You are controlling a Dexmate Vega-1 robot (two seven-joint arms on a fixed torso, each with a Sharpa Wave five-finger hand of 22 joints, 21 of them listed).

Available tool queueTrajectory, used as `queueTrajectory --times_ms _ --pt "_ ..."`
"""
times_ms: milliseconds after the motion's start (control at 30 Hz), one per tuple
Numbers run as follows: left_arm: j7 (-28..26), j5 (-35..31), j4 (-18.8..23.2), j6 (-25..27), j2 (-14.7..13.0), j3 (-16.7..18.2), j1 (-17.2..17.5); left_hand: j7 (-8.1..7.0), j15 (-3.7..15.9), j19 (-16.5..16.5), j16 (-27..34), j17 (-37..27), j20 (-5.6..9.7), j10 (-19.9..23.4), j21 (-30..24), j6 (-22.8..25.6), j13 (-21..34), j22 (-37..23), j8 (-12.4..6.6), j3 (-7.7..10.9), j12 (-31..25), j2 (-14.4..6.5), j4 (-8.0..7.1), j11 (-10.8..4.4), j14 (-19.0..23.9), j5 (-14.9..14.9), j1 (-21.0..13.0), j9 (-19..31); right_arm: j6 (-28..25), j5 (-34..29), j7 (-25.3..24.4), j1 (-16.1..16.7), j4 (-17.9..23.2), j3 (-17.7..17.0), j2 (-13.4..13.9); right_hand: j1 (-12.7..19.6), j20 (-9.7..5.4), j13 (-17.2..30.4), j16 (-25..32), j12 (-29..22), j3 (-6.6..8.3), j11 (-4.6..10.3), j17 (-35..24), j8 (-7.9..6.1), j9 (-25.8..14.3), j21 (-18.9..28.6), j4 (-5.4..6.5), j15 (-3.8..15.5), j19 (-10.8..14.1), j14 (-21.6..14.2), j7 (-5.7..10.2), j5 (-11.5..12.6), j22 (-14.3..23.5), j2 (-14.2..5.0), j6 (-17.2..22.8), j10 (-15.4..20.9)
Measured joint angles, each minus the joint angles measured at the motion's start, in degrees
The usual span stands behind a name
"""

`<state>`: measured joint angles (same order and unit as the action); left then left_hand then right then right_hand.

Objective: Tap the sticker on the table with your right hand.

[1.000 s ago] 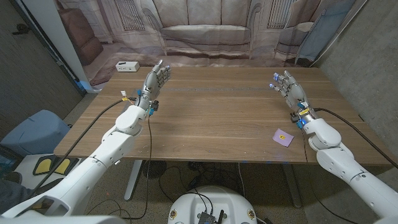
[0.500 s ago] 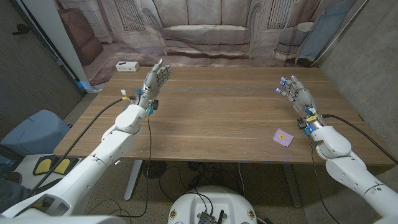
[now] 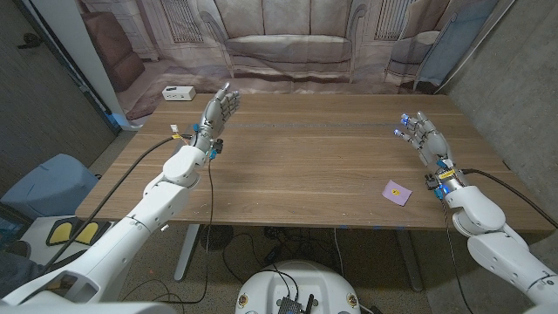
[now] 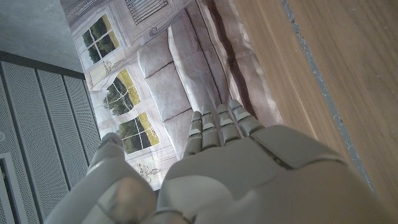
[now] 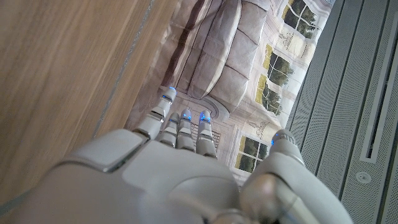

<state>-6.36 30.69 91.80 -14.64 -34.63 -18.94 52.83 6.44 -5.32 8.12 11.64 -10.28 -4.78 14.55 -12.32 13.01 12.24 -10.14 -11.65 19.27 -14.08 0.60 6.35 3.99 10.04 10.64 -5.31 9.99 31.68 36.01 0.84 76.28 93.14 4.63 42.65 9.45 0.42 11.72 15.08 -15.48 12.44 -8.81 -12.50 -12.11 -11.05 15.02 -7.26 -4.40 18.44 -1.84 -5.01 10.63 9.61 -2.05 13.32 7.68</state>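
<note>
- Purple sticker lies on the wooden table near its front edge
- right robot hand spread, empty, beyond the sticker
- left robot hand spread, empty

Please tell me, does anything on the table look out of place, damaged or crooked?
Nothing stands out. The purple sticker lies on the wooden table, slightly askew to the near edge. A white box sits at the far left corner.
</note>
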Motion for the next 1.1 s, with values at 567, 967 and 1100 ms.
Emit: queueTrajectory --times_ms 567,967,1100 --pt "-0.7 -0.7 1.7 2.6 -0.5 -0.9 -0.1 0.00 0.31 0.0 0.0 0.0 0.03 0.3 0.3 0.6 -0.3 0.0 -0.04 0.02 0.0 0.0 -0.02 -0.31 0.3 0.0 0.0 0.0 1.4 0.0 -0.3 6.1 2.5 -3.8 -0.5 0.0 0.10 0.0 0.0 0.0 0.00 0.00 0.0 0.00 0.0 -0.4 0.00 0.00 0.5 -0.6 -0.21 0.0 0.0 0.00 0.2 0.6" --pt "-0.7 -1.5 1.4 3.5 -0.1 -1.8 -1.5 0.01 0.00 0.0 0.0 0.0 0.04 0.3 0.3 0.6 -0.3 0.0 0.22 -0.13 0.0 0.0 0.13 -0.31 0.6 0.0 0.0 0.0 2.7 -0.4 -0.5 10.9 4.6 -6.7 -1.8 0.0 0.10 0.0 0.0 0.0 0.00 0.00 0.0 0.00 0.0 -0.6 0.00 0.00 0.5 -0.6 -0.23 0.0 0.0 0.00 0.2 0.6" --pt "-0.6 -1.7 1.1 3.7 -0.1 -2.1 -1.9 0.01 0.00 0.0 0.0 0.0 0.04 0.3 0.3 0.6 -0.3 0.0 0.22 -0.13 0.0 0.0 0.13 -0.31 0.6 0.0 0.0 0.0 3.0 -0.7 -0.7 12.3 5.2 -7.5 -2.2 0.0 -0.12 0.0 0.0 0.0 0.00 -0.15 0.0 0.00 0.0 -0.8 0.00 0.00 0.7 -0.6 -0.42 0.0 0.0 0.00 0.4 0.8"
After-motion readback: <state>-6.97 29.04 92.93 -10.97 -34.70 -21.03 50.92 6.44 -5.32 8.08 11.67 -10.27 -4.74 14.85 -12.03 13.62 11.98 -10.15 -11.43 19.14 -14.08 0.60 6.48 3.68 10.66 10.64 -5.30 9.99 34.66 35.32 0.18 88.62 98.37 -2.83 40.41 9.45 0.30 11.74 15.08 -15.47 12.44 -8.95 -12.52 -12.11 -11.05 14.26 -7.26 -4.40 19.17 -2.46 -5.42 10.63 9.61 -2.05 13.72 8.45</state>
